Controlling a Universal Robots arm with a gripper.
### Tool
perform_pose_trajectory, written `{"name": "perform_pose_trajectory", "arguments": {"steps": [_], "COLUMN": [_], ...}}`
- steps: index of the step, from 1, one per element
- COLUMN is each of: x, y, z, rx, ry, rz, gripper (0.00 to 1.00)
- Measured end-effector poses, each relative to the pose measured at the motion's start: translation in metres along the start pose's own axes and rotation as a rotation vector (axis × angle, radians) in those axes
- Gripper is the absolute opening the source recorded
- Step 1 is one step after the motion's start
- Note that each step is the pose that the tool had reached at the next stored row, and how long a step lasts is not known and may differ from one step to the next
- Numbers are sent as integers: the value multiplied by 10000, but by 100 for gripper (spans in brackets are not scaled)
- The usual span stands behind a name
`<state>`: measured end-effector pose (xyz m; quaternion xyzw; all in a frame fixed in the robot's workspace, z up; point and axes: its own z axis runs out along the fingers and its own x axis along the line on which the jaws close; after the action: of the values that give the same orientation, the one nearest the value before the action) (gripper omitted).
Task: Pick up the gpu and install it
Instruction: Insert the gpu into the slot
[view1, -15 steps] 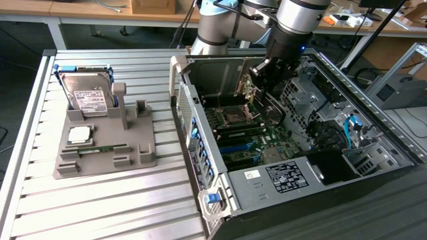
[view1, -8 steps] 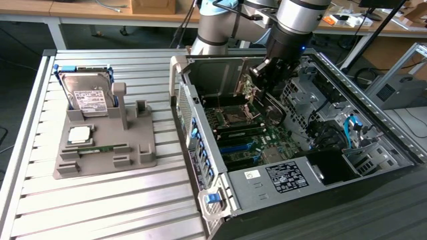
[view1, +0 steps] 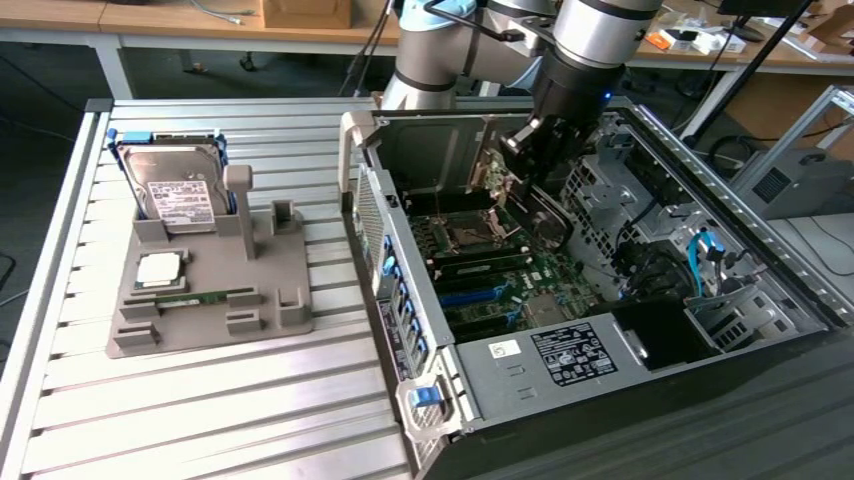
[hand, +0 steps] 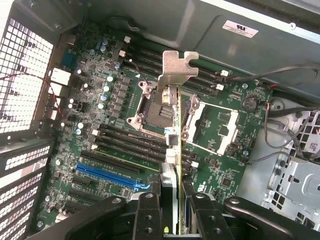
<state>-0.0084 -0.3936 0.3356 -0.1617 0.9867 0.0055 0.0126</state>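
Gripper (hand: 172, 202) pinched on the gpu (hand: 173, 125), card edge-on, silver bracket (hand: 176, 65) leading; card hangs inside the open case (view1: 387, 230) above the motherboard (hand: 100, 105), apparently clear of it; step 1 of 2 (pick-up) done; step 2 (seating) not yet.

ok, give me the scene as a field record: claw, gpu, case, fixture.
claw: shut on the gpu, inside the open pc case
gpu: held edge-on, silver bracket at the end away from the claw, above the motherboard, not seated in a slot
blue slot: looks free
pc case: lying on its side, side panel off
grey holder: on the exterior view's left of the case
hard drive: standing in the holder
memory stick: standing on its long edge in the holder
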Motion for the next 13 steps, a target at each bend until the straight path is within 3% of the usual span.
{"name": "perform_pose_trajectory", "arguments": {"steps": [13], "x": [0], "y": [0], "z": [0], "rx": [-15], "ry": [4], "rz": [-578], "gripper": [27]}}
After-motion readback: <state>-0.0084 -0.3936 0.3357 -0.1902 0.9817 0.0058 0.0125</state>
